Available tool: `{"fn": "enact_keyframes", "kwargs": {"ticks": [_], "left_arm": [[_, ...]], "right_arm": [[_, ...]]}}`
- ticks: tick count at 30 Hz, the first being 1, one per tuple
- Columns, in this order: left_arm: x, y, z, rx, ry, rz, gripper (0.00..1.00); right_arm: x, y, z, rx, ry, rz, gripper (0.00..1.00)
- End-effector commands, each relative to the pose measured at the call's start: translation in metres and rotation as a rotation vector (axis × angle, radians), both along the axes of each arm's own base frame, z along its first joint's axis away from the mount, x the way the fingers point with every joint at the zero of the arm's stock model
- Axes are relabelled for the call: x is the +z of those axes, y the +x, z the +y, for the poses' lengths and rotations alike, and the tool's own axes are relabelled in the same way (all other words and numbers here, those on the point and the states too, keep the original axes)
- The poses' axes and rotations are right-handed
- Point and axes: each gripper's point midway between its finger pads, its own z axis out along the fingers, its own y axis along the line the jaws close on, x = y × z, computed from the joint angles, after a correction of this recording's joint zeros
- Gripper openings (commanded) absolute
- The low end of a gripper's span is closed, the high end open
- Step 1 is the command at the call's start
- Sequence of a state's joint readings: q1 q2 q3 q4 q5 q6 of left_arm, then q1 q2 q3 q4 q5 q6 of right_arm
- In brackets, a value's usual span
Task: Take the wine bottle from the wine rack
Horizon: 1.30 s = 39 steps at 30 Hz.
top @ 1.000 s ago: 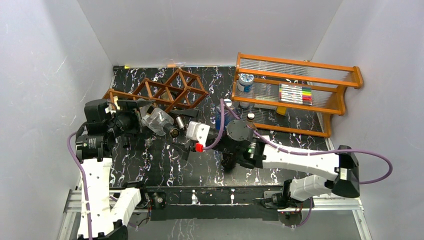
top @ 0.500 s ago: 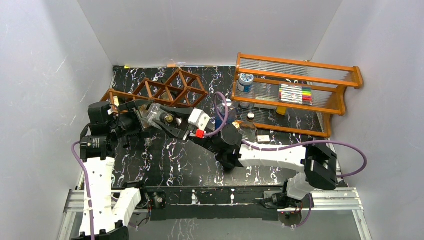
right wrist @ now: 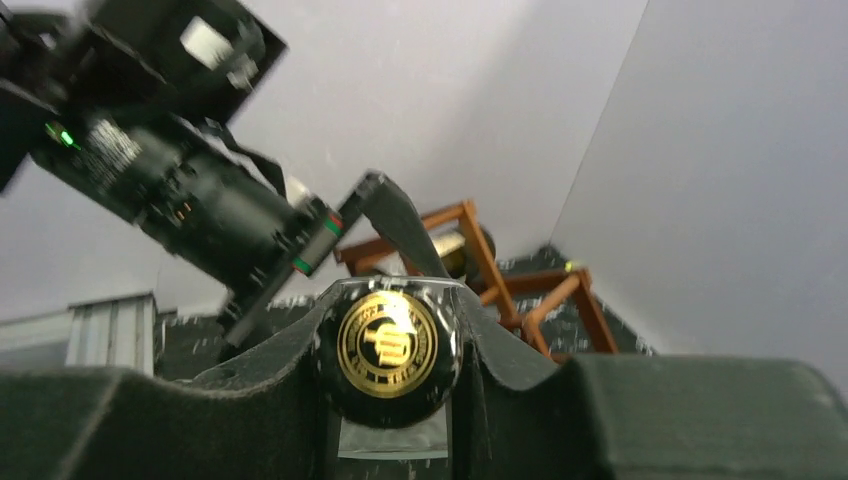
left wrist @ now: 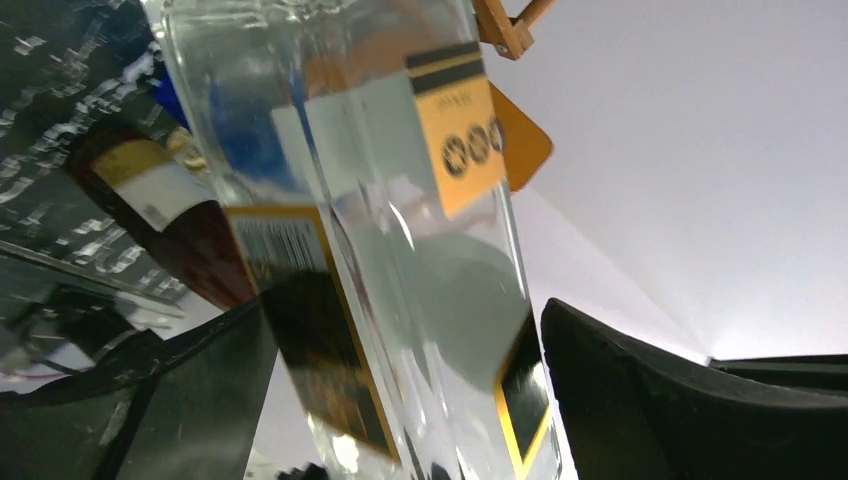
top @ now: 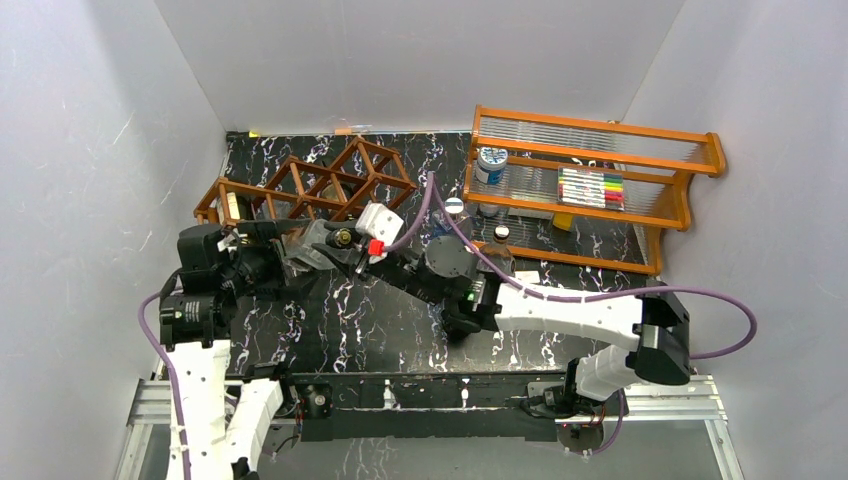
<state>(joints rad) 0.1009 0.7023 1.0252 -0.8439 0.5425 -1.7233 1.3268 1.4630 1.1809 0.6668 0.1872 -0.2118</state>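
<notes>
The wine bottle [top: 316, 240] is clear glass with black-and-gold labels and a black cap. It hangs just in front of the dark brown lattice wine rack [top: 330, 185]. My right gripper [top: 347, 246] is shut on its cap end; in the right wrist view the gold-emblem cap [right wrist: 388, 345] sits clamped between the fingers [right wrist: 250, 400]. My left gripper [top: 283, 246] is open around the bottle's body [left wrist: 400, 200]. In the left wrist view a gap shows between the glass and the right finger [left wrist: 650, 400].
An orange shelf unit [top: 690, 215] at the back right holds coloured markers [top: 590, 188] and a white-capped jar [top: 490, 162]. Small bottles [top: 500, 235] stand before it. A dark red bottle [left wrist: 190, 230] shows behind the clear one. Grey walls close in on three sides.
My right arm swung left to the bottle's cap and its jaws closed on it. My left jaws then spread off the bottle's body.
</notes>
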Motion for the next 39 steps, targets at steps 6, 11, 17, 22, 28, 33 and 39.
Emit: {"fn": "enact_keyframes", "kwargs": {"ticks": [6, 11, 17, 22, 28, 33, 39], "left_arm": [[-0.041, -0.064, 0.032, -0.004, 0.396, 0.056, 0.98], [-0.046, -0.066, 0.052, -0.023, 0.618, -0.055, 0.98], [-0.037, -0.039, 0.089, -0.303, 1.066, -0.084, 0.98], [-0.040, -0.023, 0.128, -0.348, 1.304, 0.049, 0.98], [-0.095, -0.009, 0.147, -0.414, 1.387, 0.172, 0.98], [-0.099, 0.006, 0.156, -0.296, 1.416, 0.141, 0.98], [-0.109, -0.002, 0.171, -0.190, 1.449, 0.195, 0.98]], "right_arm": [[0.028, 0.021, -0.049, -0.173, -0.098, 0.079, 0.00], [0.000, 0.030, -0.061, -0.215, -0.175, 0.120, 0.00], [-0.032, 0.049, -0.072, -0.218, -0.212, 0.165, 0.00], [-0.054, 0.066, -0.077, -0.221, -0.259, 0.236, 0.00], [-0.081, 0.076, -0.079, -0.235, -0.322, 0.361, 0.11], [-0.097, 0.079, -0.075, -0.230, -0.329, 0.438, 0.20], [-0.098, 0.082, -0.076, -0.243, -0.343, 0.449, 0.52]]}}
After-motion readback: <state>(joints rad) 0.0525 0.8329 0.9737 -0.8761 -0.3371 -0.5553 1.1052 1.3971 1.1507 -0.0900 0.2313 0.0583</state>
